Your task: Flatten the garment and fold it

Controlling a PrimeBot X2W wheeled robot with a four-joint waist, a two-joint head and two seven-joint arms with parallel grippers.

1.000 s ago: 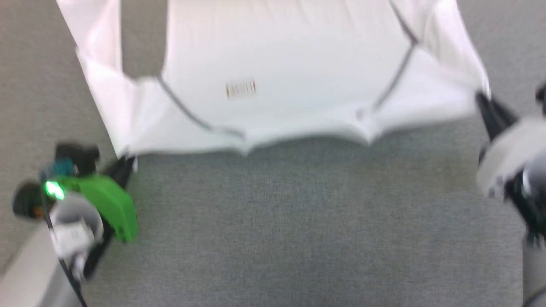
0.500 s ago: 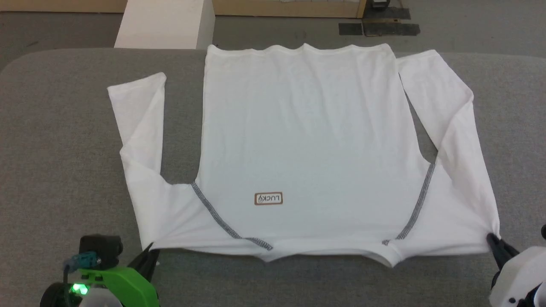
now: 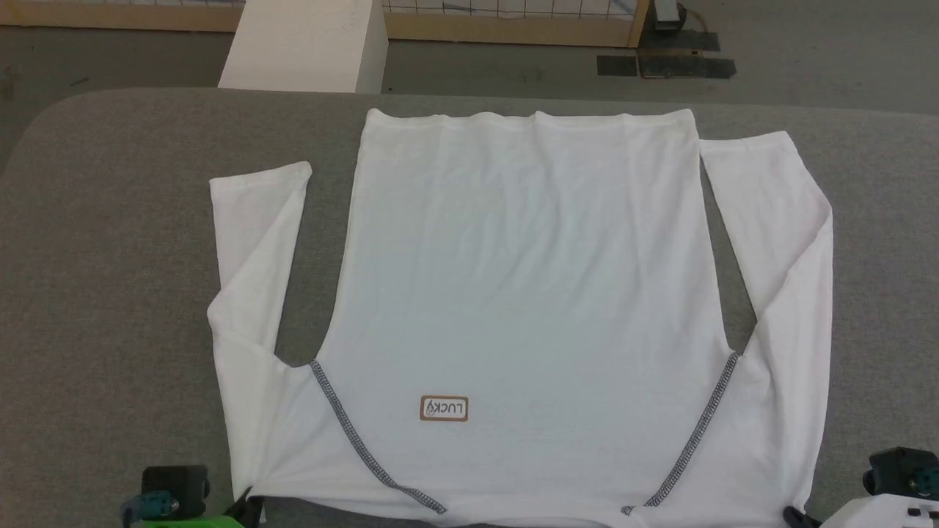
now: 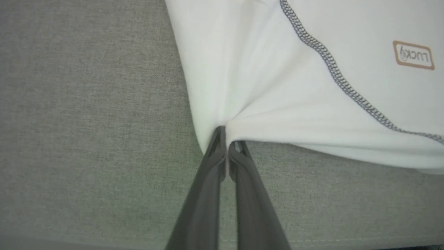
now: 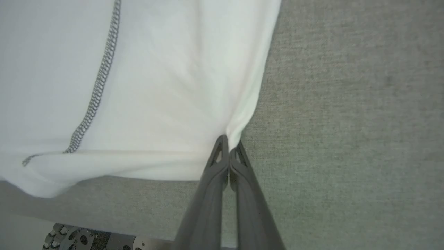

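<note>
Left fingers (image 4: pixel 208 187) and right fingers (image 5: pixel 212 187) pinch corners of the garment (image 3: pixel 528 257).

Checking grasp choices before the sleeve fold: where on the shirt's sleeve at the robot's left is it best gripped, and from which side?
Probably the cuff of the left sleeve, from its outer, left side. The cuff lies flat as the free far end, bare table borders that edge, and the shirt body sits across a narrow gap on the inner side.
</note>
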